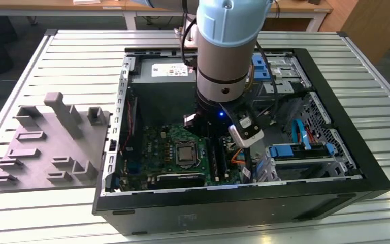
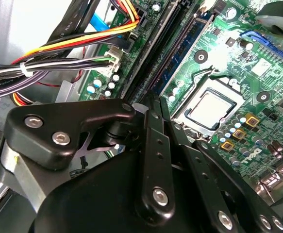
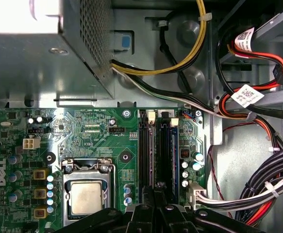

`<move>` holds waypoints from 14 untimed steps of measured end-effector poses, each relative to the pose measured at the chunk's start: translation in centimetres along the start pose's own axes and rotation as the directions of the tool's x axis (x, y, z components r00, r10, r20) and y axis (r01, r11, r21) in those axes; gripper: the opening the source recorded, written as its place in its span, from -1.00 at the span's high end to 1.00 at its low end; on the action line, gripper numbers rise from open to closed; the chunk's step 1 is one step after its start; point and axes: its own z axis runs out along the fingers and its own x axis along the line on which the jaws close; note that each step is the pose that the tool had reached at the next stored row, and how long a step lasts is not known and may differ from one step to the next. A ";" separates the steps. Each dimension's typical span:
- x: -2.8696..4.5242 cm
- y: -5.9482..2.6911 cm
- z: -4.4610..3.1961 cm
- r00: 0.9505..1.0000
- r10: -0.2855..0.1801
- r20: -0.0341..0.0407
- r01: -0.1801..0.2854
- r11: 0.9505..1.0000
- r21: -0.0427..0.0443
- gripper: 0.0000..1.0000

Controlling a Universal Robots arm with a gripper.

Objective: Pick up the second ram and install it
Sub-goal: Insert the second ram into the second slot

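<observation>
My gripper [image 1: 212, 136] is down inside the open computer case [image 1: 357, 168], right over the black memory sockets [image 3: 148, 150] beside the processor socket [image 3: 85, 196]. In both wrist views the two black fingers [image 2: 151, 145] stand pressed close together. A slim dark strip, the second ram [image 2: 164, 115], shows edge-on between them and lines up with the long sockets [image 2: 173, 43]. The gripper [image 3: 154, 193] is shut on it just above the green motherboard [image 3: 97, 128]. Whether the stick touches a socket is hidden by the fingers.
Bundled power cables [image 3: 258, 189] and red and black leads [image 3: 258, 63] run close to the sockets. The metal power supply box [image 3: 34, 63] sits at the board's far end. A grey moulded tray [image 1: 46, 142] lies on the slatted table at the exterior view's left.
</observation>
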 end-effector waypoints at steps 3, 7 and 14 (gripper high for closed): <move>0.00 0.00 0.00 1.000 0.000 0.000 0.000 1.000 0.000 0.76; 0.00 0.00 0.01 1.000 0.000 0.000 0.000 1.000 -0.001 0.76; 0.00 0.00 0.01 1.000 0.001 0.000 -0.001 1.000 -0.015 0.76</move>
